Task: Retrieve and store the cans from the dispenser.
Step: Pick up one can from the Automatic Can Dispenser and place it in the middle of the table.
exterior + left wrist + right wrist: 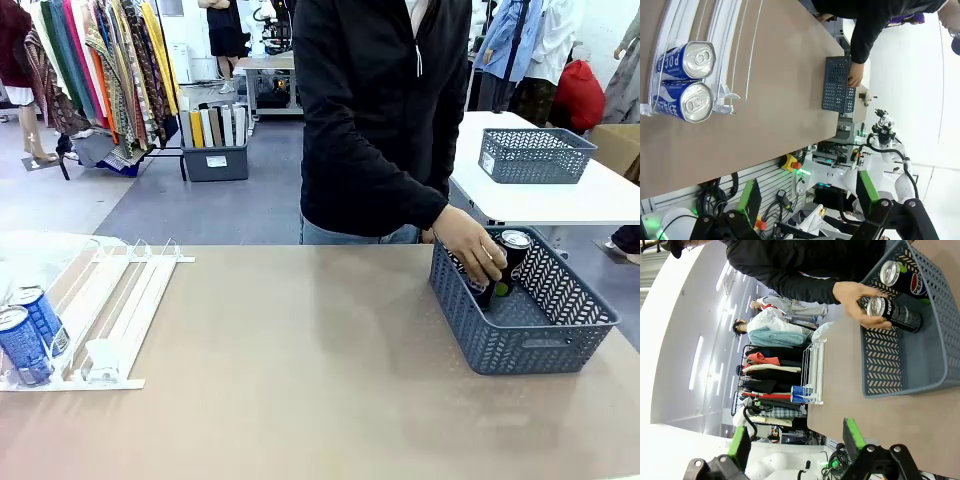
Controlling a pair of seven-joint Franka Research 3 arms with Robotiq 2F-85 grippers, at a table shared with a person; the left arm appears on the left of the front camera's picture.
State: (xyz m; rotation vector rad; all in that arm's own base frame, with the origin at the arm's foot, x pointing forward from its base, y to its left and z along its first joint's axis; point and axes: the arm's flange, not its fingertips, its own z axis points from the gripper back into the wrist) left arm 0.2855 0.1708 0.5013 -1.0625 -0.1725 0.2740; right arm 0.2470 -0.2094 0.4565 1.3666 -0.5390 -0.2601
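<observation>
Front view takes the grey lattice basket [520,345] on the tan table [300,370] as its marker. A person's hand [468,248] reaches over the basket's left rim and grips a black can [482,288] that is lowered inside, close to that left wall; whether it touches the basket floor cannot be told. A second black can [513,252] stands upright inside the basket, just beside the held one and nearer the far wall. Well apart from the basket, at the table's opposite end, the white dispenser [120,300] carries two blue cans [22,345], one behind the other in one lane at its low front end. In the left wrist view the left gripper [806,179] hangs with its fingers wide apart and nothing between them, far from the basket. In the right wrist view the right gripper [795,432] is likewise spread and empty, off the table and touching nothing, with the basket nearer to it.
</observation>
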